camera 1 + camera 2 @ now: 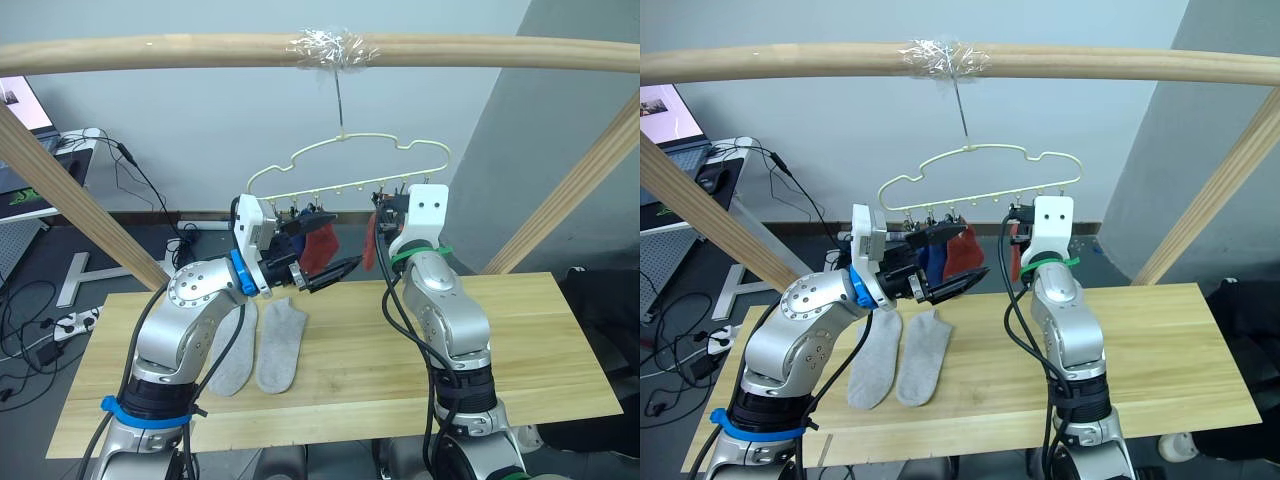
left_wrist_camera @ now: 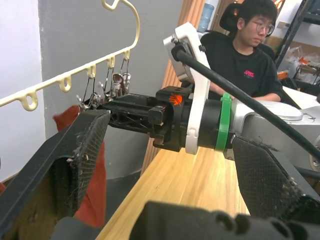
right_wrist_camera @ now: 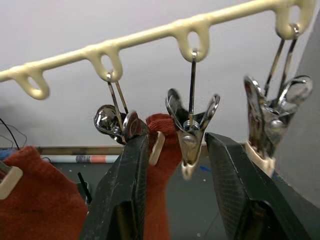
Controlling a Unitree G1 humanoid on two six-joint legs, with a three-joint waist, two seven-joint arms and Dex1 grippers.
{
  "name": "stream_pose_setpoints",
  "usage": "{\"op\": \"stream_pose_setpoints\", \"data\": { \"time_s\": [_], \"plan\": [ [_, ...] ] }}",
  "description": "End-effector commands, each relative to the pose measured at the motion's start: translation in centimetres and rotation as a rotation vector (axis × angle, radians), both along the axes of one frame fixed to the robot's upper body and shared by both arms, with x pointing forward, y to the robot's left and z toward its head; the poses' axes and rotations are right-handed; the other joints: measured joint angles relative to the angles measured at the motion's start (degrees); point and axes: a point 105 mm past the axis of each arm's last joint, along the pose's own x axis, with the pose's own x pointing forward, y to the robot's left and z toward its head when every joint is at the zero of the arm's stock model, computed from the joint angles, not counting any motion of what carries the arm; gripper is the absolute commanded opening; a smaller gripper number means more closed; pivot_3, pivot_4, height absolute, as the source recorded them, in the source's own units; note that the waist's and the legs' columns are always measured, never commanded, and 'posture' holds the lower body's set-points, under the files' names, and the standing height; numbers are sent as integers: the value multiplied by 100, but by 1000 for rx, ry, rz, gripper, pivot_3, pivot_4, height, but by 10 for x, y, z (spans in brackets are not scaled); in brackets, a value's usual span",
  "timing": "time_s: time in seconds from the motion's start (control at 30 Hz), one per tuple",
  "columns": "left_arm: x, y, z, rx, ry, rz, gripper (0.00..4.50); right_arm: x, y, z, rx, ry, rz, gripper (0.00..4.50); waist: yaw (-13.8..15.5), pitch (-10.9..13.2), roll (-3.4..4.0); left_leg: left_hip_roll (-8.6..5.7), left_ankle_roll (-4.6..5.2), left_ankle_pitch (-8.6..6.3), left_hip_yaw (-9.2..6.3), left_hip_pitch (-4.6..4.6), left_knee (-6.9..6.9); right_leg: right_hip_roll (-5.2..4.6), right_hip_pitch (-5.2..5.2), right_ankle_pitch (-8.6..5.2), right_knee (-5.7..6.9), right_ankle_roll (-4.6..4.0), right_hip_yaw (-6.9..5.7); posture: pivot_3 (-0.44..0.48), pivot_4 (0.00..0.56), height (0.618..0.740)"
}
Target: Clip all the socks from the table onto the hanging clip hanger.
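Blue sock [image 1: 930,258] on the clip hanger [image 1: 350,165] mostly hidden behind the left gripper [image 1: 318,250]. Rust red sock [image 1: 370,238] half covered by the right gripper [image 3: 176,187]. Grey sock [image 1: 232,350] partly behind the left arm. Whether any clip grips cloth beneath the finger [image 3: 125,195]: unclear.

text: none legible | labels: none | numbers: none

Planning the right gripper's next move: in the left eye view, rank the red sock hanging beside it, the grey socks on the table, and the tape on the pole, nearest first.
1. Red sock, right beside the right gripper, under the hanger.
2. Grey socks, lower, on the robot's left of the table.
3. Tape, high on the pole.
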Motion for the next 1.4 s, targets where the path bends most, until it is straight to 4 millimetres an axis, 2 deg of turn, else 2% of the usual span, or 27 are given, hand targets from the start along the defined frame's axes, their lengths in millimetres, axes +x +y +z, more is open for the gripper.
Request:
{"op": "stream_pose_setpoints", "data": {
  "time_s": [0.03, 0.57, 1.2, 1.3, 1.4],
  "plan": [
    [-7, -2, 10, -19, -51, -19, 4439, -1, 10, 26, 18, -91, 34, 1862, 0, 0, 0, 0, 0, 0, 0, 0, 0, 0, 0, 0, 0, 0, 0, 161, 164, 740],
    [-9, -8, 30, -91, -68, -47, 4439, 5, 6, 30, 3, -113, 40, 1862, 12, -2, 0, 0, 0, 0, 0, 0, 2, 0, 0, 0, 3, 0, 0, 165, 159, 740],
    [-5, -5, 32, -101, -80, -10, 4439, 8, 6, 25, 0, -108, 48, 1862, 16, -2, 0, 0, 0, 0, 0, 1, 6, 0, 0, 0, 9, 0, -1, 172, 166, 740],
    [-6, -6, 32, -102, -80, -8, 4439, 9, 2, 23, -11, -110, 41, 1242, 20, -2, 0, 0, 0, 0, 0, 1, 6, 0, 0, 0, 9, 0, -1, 172, 166, 740],
    [-7, -7, 31, -102, -78, -10, 4439, 10, -1, 22, -17, -111, 36, 437, 30, -2, 0, 0, 0, 0, 0, 1, 6, 0, 0, 0, 9, 0, -1, 172, 166, 740]
  ]
}}
